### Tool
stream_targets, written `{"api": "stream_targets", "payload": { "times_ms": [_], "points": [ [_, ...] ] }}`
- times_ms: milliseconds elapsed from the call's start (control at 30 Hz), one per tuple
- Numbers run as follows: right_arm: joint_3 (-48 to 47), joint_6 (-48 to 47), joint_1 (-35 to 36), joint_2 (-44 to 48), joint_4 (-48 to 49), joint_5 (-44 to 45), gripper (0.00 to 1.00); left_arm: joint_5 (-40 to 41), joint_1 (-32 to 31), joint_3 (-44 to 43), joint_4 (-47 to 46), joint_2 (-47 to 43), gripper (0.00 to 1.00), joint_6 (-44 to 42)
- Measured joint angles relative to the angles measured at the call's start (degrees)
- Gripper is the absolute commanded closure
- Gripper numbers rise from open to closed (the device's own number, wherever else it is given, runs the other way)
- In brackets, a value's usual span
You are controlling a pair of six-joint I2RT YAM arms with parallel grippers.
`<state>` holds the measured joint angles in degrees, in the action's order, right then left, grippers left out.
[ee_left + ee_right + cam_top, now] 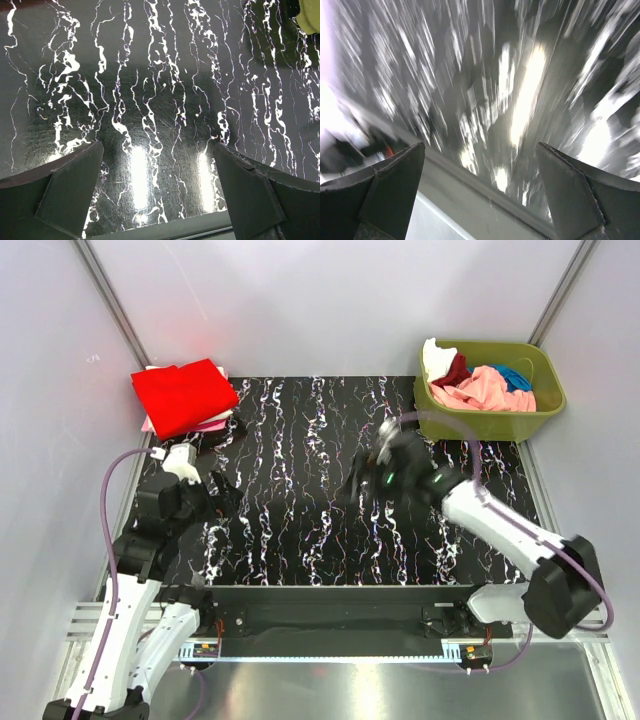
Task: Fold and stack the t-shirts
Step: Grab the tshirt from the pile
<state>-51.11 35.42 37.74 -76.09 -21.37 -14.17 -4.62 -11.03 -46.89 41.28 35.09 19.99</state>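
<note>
A folded bright red t-shirt (183,395) lies on a pale pink one (213,424) at the table's far left corner. Crumpled t-shirts fill the tub at the far right: salmon-pink (482,390), dark red (455,370), blue (516,375) and white (435,356). My left gripper (216,492) hangs open over the bare black marbled table (300,530), near the left side. Its fingertips (97,147) stand wide apart with nothing between them (157,145). My right gripper (363,478) is over the table's middle, motion-blurred and open (480,147), holding nothing.
The olive-green plastic tub (545,405) stands at the far right corner; its rim (310,15) shows in the left wrist view. White walls with metal posts enclose the table. The table's front edge (165,231) runs well in front of the left fingers.
</note>
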Motion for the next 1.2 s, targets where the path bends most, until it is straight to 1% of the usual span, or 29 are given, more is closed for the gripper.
{"api": "stream_targets", "payload": {
  "times_ms": [67,133,167,233,300,433,567,700,800,933,1000,1033,1067,1100,1133,1167,1200],
  "points": [
    [-10.3,-2.0,-7.5,1.0,-4.2,1.4,0.0,0.5,0.0,0.0,0.0,0.0,0.01,0.0],
    [-21.5,-3.3,-16.2,-0.9,-7.0,3.1,0.0,1.2,0.0,0.0,0.0,-0.1,0.01,0.0],
    [-27.7,-4.2,-20.8,-2.5,-8.3,4.2,0.0,1.6,0.0,0.0,0.0,-0.2,0.01,0.1],
    [-39.0,-5.7,-27.8,-7.3,-11.7,7.6,0.0,2.1,0.0,0.0,0.2,-0.3,0.01,0.2],
    [-48.7,-7.0,-32.1,-12.6,-16.2,11.3,0.0,2.5,0.0,0.0,0.5,-0.8,0.01,0.2],
    [-62.7,-7.8,-37.4,-24.0,-23.1,16.6,0.02,3.0,0.0,0.0,0.8,-2.9,0.01,0.2],
    [-74.8,-8.0,-42.4,-36.0,-30.1,19.5,0.03,3.3,0.0,0.0,0.8,-4.1,0.01,0.2],
    [-86.1,-8.5,-46.1,-46.4,-34.8,22.0,0.04,3.2,0.0,0.0,0.9,-4.1,0.01,0.2],
    [-90.5,-8.9,-47.7,-51.4,-36.8,22.6,0.05,3.2,0.0,0.0,0.9,-4.1,0.01,0.2],
    [-91.8,-9.5,-48.1,-55.1,-37.1,22.5,0.1,3.3,0.0,0.0,0.9,-4.3,0.01,0.2],
    [-92.4,-9.8,-48.0,-57.2,-37.1,22.1,0.2,3.3,0.0,0.0,0.9,-4.3,0.01,0.2],
    [-93.0,-10.0,-48.0,-58.3,-37.2,22.0,0.27,3.3,0.0,0.0,0.9,-4.3,0.01,0.2],
    [-93.6,-10.1,-48.0,-59.3,-37.3,21.8,0.52,3.3,0.0,0.0,0.9,-4.3,0.01,0.2],
    [-94.0,-10.6,-47.9,-60.3,-37.3,21.6,0.62,3.3,0.0,0.0,0.9,-4.3,0.01,0.2],
    [-94.1,-10.7,-47.9,-61.0,-37.3,21.5,0.7,3.3,0.0,0.0,0.9,-4.3,0.01,0.2],
    [-94.1,-10.8,-47.9,-61.4,-37.3,21.2,0.88,3.3,0.0,0.0,0.9,-4.3,0.01,0.2],
    [-94.1,-11.3,-47.9,-61.7,-37.3,20.9,0.97,3.4,0.0,0.0,0.9,-4.3,0.01,0.2]
  ]
}}
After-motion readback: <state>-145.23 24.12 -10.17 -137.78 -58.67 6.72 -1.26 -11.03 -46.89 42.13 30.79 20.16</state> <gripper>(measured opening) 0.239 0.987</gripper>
